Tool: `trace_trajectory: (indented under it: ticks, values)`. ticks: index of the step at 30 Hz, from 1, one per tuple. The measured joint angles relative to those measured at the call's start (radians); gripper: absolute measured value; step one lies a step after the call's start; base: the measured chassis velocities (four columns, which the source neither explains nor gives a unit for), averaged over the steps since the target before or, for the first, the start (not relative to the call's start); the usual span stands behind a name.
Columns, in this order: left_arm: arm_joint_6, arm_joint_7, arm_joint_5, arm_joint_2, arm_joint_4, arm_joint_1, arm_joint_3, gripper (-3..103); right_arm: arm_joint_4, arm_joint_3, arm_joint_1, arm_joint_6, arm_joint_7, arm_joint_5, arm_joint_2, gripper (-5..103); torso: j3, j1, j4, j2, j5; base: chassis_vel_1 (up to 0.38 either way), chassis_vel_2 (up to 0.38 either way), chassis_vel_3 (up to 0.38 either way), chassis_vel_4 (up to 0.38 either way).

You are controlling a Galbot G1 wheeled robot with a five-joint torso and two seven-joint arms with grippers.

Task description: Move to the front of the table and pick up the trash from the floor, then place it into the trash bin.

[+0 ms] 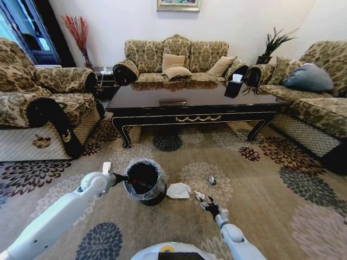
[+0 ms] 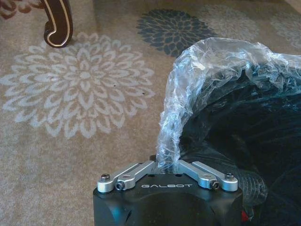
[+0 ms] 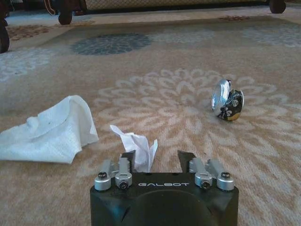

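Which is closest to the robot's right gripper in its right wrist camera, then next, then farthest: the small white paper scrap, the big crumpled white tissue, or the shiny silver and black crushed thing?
1. Small white paper scrap: right at the right gripper.
2. Big crumpled white tissue: beside the scrap, toward the bin.
3. Shiny silver and black crushed thing: farther out on the cream flower.

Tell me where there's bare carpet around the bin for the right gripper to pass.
Crowded: between the trash bin and the right gripper lie a white tissue and a small paper scrap; a crushed can sits just beyond. Free: carpet right of the can, and the strip between bin and coffee table. The left gripper grips the bin's liner.
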State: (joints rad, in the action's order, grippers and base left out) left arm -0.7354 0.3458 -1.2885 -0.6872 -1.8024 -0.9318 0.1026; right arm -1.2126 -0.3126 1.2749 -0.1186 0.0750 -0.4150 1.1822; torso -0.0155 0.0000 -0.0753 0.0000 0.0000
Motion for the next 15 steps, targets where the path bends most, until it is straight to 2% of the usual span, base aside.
trace_trajectory:
  ticks: [1,4,5,7,11,13,15]
  values:
    - [0.0,0.0,0.001,-0.001,0.0,0.0,0.0,0,-0.002,0.001,-0.001,0.001,-0.001,-0.003,0.0,47,0.0,0.0,0.0,0.0,0.0,0.0,0.0,0.0,0.0]
    - [0.0,0.0,0.005,-0.003,0.001,-0.001,-0.001,0,-0.004,0.003,-0.001,0.002,-0.002,-0.005,-0.002,47,0.0,0.0,0.0001,0.0,0.0,0.0,0.0,0.0,0.0]
    - [0.0,0.0,0.006,-0.004,0.001,-0.002,-0.001,0,-0.005,0.005,0.001,0.002,-0.002,-0.005,-0.002,31,0.0,0.0,0.0001,0.0,0.0,0.0,0.0,0.0,0.0]
    - [0.0,0.0,0.006,-0.005,0.001,-0.003,-0.001,0,-0.006,0.005,0.003,0.002,-0.002,-0.005,-0.002,31,0.0,0.0,0.0001,0.0,0.0,0.0,0.0,0.0,0.0]
    - [0.0,-0.002,0.014,-0.006,0.001,-0.008,-0.001,0,-0.009,0.007,0.009,0.002,-0.001,-0.003,0.003,10,0.0,0.0,0.0001,0.0,0.0,0.0,0.0,0.0,0.0]
    - [0.0,-0.002,0.014,-0.006,0.001,-0.008,-0.001,0,-0.009,0.007,0.009,0.002,-0.001,-0.003,0.003,10,0.0,0.0,0.0001,0.0,0.0,0.0,0.0,0.0,0.0]
    - [0.0,-0.002,0.015,-0.006,0.0,-0.009,-0.001,0,-0.013,0.007,0.01,0.003,-0.001,-0.003,0.002,2,0.0,0.0,0.0,0.0,0.0,0.0,0.0,0.0,0.0]
